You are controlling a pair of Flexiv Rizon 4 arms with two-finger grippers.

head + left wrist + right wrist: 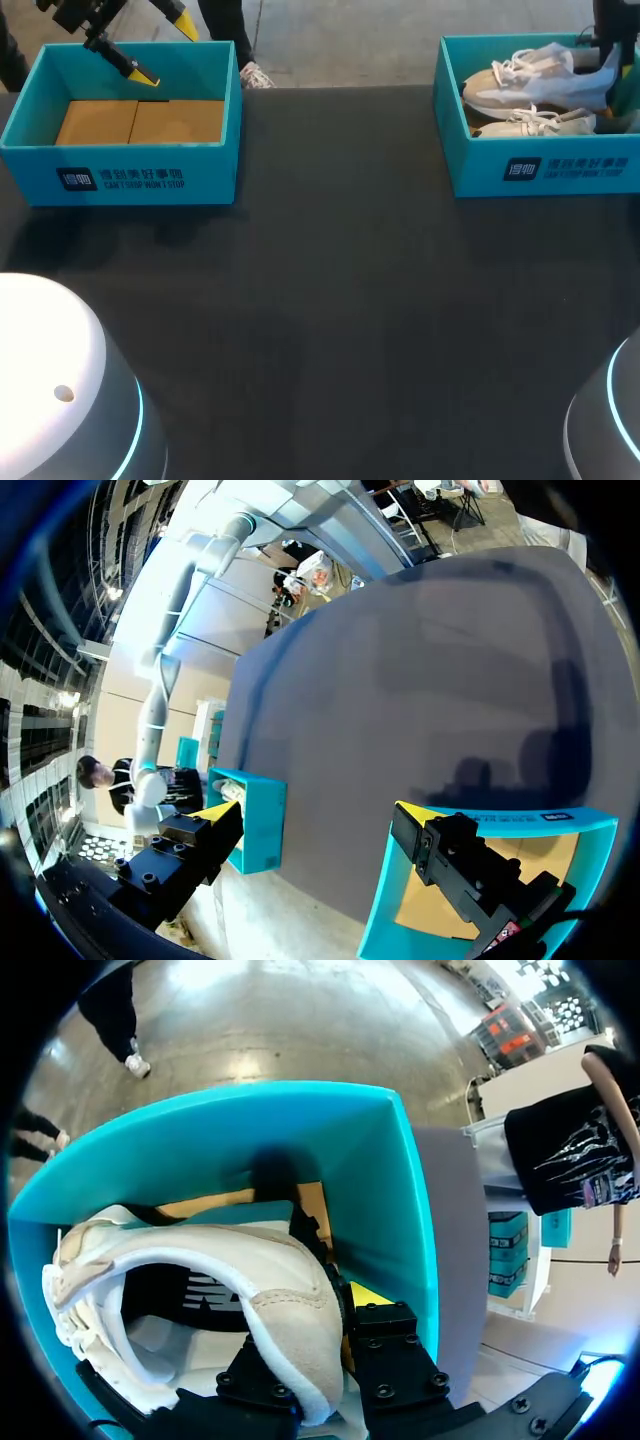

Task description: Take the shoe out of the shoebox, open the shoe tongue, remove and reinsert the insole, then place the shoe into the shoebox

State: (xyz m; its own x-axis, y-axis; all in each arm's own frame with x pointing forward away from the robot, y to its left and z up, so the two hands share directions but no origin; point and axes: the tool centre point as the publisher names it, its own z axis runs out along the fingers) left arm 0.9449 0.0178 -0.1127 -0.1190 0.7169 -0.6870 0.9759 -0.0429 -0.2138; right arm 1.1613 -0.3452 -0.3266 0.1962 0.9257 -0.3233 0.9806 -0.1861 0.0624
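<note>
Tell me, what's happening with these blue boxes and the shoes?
The right gripper is down in the right shoebox, closed on the heel of a white sneaker, which is being put back. A second sneaker lies beside it. The left gripper hangs open over the left shoebox, which holds only cardboard.

Inside the open teal right shoebox [480, 165], far right on the table: upper shoe [540, 85], white and pale blue with a tan toe, laced, tilted across the other, heel wall pinched between the fingers of the right gripper [325, 1335]; lower shoe [535, 122], white and tan, lying beneath; left shoebox [150, 160], same teal, lidless, far left, brown card floor showing.
</note>
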